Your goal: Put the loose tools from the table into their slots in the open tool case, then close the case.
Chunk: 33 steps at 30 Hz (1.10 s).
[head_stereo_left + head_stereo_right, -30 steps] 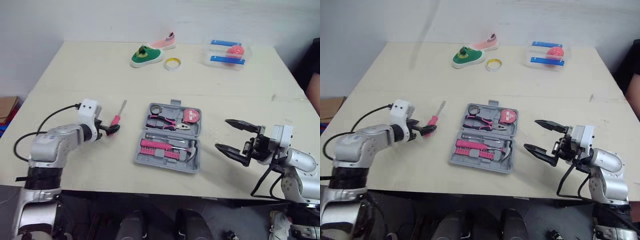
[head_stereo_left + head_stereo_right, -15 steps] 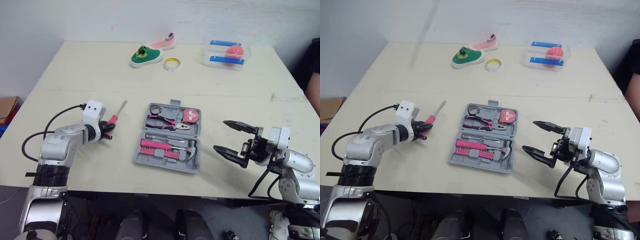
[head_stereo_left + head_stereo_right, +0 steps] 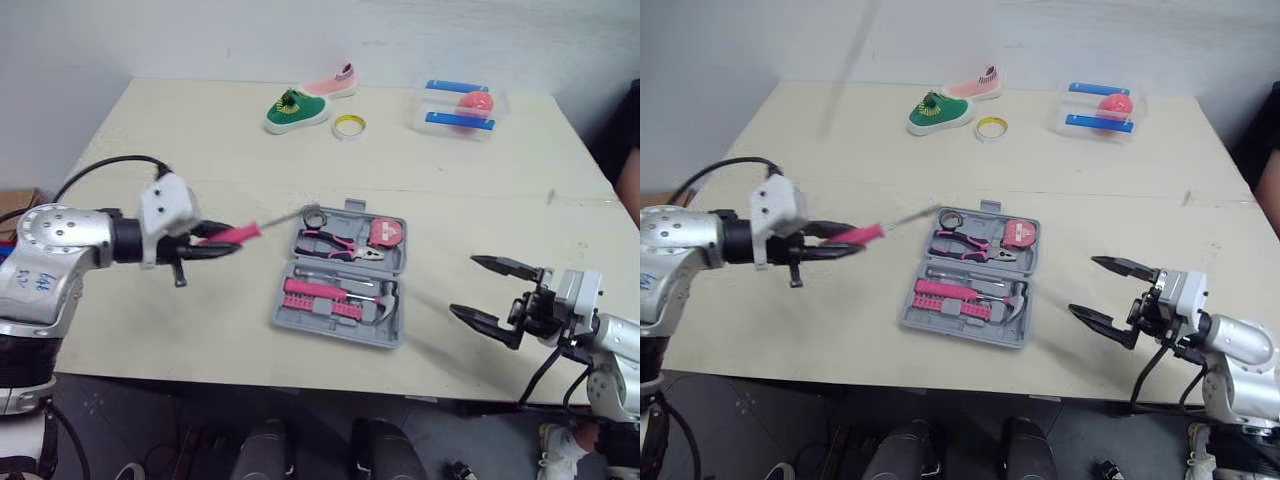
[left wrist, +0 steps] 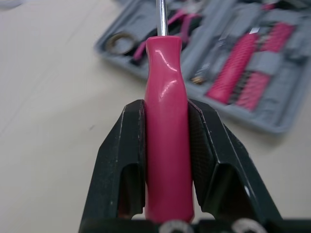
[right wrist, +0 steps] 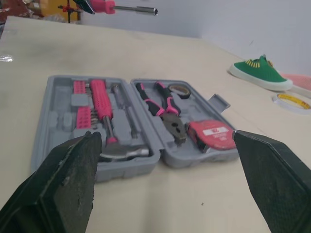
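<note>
My left gripper (image 3: 214,246) is shut on the pink handle of a screwdriver (image 3: 238,233) and holds it in the air left of the case. Its steel shaft points at the case's far left corner. In the left wrist view, both black fingers (image 4: 133,145) clamp the handle of the screwdriver (image 4: 165,126). The grey tool case (image 3: 340,335) lies open at the table's middle, holding pliers (image 3: 340,243), a tape measure (image 3: 383,232), a hammer (image 3: 376,295) and pink bits. My right gripper (image 3: 467,287) hovers open to the right of the case, holding nothing.
At the table's far side lie a green shoe (image 3: 296,110), a pink shoe (image 3: 333,80), a roll of tape (image 3: 347,126) and a clear box (image 3: 458,105) with a pink ball. A person's sleeve (image 3: 630,140) shows at the right edge.
My left gripper closed on the screwdriver and lifted it off the table, turning its shaft toward the case. The right gripper drifted slightly right, still open.
</note>
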Each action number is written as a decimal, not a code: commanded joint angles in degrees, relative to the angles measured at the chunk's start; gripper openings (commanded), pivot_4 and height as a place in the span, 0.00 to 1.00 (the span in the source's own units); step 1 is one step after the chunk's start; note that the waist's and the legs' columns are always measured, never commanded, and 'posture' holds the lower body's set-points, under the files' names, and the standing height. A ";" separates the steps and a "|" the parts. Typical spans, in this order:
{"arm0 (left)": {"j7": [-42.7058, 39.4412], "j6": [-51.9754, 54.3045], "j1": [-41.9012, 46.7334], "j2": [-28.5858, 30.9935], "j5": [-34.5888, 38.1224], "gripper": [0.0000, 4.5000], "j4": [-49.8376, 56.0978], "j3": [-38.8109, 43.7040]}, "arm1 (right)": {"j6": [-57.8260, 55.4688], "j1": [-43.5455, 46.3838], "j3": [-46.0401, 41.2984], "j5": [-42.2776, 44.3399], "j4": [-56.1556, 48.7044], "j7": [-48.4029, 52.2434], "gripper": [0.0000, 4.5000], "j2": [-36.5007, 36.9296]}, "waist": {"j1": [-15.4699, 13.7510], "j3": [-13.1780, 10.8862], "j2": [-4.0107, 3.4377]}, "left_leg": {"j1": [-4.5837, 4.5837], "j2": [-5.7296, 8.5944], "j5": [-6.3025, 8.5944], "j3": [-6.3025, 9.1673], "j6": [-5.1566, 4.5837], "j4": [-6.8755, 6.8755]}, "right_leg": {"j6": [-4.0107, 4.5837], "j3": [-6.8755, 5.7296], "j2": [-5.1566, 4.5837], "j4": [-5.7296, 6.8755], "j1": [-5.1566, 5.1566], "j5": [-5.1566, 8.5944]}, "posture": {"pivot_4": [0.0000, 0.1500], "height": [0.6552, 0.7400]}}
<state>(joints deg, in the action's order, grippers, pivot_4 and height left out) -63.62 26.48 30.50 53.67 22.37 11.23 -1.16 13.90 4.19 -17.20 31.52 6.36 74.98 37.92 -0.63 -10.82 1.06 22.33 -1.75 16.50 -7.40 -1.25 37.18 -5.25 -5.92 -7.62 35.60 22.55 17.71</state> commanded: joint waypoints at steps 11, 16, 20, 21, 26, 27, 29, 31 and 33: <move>0.16 10.06 8.75 -7.68 -11.60 0.12 7.97 -24.70 | -1.30 -4.62 -0.15 2.27 -5.82 2.21 1.00 1.46 | 0.60 -0.01 0.01 | -0.06 -0.01 -0.10 0.00 -0.04 0.12 | -0.01 -0.09 0.22 0.19 -0.01 0.00 | 1.00 1.00; 0.13 11.39 10.57 -9.19 -14.63 0.12 5.95 -26.31 | -1.62 -5.54 -0.33 1.86 -6.89 0.98 1.00 1.18 | 0.52 -0.01 0.01 | -0.01 0.00 -0.08 0.02 -0.10 0.16 | -0.01 -0.08 0.18 0.17 0.00 0.00 | 1.00 1.00; -0.58 9.87 11.12 -9.06 -17.01 0.12 4.09 -26.90 | -1.03 -5.96 0.13 1.27 -6.53 0.51 1.00 0.66 | 0.50 -0.01 0.01 | 0.00 -0.01 -0.08 0.04 -0.11 0.21 | -0.01 -0.08 0.14 0.18 -0.01 0.00 | 1.00 1.00; -0.83 9.32 11.10 -9.17 -17.33 0.12 3.64 -26.87 | -0.93 -5.93 0.29 1.14 -6.47 0.37 1.00 0.56 | 0.52 -0.01 0.01 | 0.00 -0.01 -0.08 0.05 -0.10 0.23 | -0.01 -0.09 0.14 0.20 -0.02 0.00 | 1.00 1.00; -3.03 8.16 10.82 -9.38 -17.87 0.12 3.49 -27.53 | 0.40 -5.69 0.52 0.37 -5.03 0.49 1.00 -0.02 | 0.52 -0.01 0.01 | 0.00 -0.01 -0.08 0.08 -0.10 0.25 | -0.01 -0.07 0.12 0.21 -0.03 0.00 | 1.00 1.00; -3.40 7.47 10.84 -9.22 -18.38 0.12 3.26 -27.61 | 0.67 -5.71 0.41 0.32 -4.84 0.60 1.00 -0.02 | 0.52 -0.01 0.01 | 0.00 -0.01 -0.08 0.07 -0.10 0.25 | -0.01 -0.07 0.12 0.21 -0.03 0.00 | 1.00 1.00; -3.99 6.83 10.70 -9.13 -18.93 0.12 3.33 -27.56 | 1.14 -5.98 0.27 0.30 -4.71 0.73 1.00 0.01 | 0.52 -0.01 0.01 | 0.00 0.00 -0.08 0.07 -0.11 0.26 | -0.01 -0.08 0.13 0.21 -0.03 0.00 | 1.00 1.00; -4.65 6.44 10.51 -9.31 -18.91 0.12 3.87 -27.41 | 1.29 -6.22 0.30 0.34 -4.84 0.79 1.00 0.09 | 0.53 -0.01 0.01 | 0.00 -0.01 -0.08 0.07 -0.11 0.28 | -0.01 -0.08 0.13 0.23 -0.03 0.00 | 1.00 1.00; -4.59 7.48 10.45 -9.50 -19.00 0.12 4.36 -27.39 | 1.26 -6.31 0.18 0.50 -4.96 0.56 1.00 0.03 | 0.55 -0.01 0.01 | 0.00 -0.01 -0.08 0.07 -0.11 0.28 | -0.01 -0.08 0.13 0.23 -0.04 0.00 | 1.00 1.00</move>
<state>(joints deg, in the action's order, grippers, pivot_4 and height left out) -67.43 33.68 40.77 44.06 3.80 13.84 -29.04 14.15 -1.73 -16.07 31.46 2.35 75.53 37.95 -0.08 -10.83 1.07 22.33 -1.76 16.42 -7.33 -1.35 37.46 -5.26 -6.00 -7.50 35.83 22.51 17.71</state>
